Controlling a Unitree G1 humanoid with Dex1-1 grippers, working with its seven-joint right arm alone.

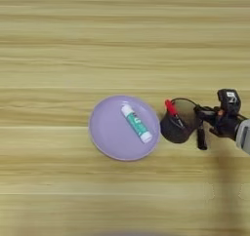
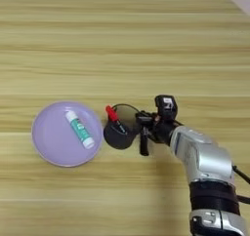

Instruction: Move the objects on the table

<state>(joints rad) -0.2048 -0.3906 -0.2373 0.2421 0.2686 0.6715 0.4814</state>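
Note:
A small black mesh pen cup (image 1: pixel 175 127) stands on the table (image 1: pixel 122 45) just right of centre. A thin black pen with a red cap (image 1: pixel 171 108) leans in it, cap up and to the left. My right gripper (image 2: pixel 143 127) reaches in from the right and sits at the cup's right rim. It is shut on that rim; the thicker black marker (image 2: pixel 144 145) lies on the table next to the cup. The silver forearm (image 2: pixel 202 154) runs down to the bottom right.
A round purple plate (image 1: pixel 107 132) lies just left of the cup, almost touching it. On the plate lies a white and green glue stick (image 1: pixel 136 124), slanted.

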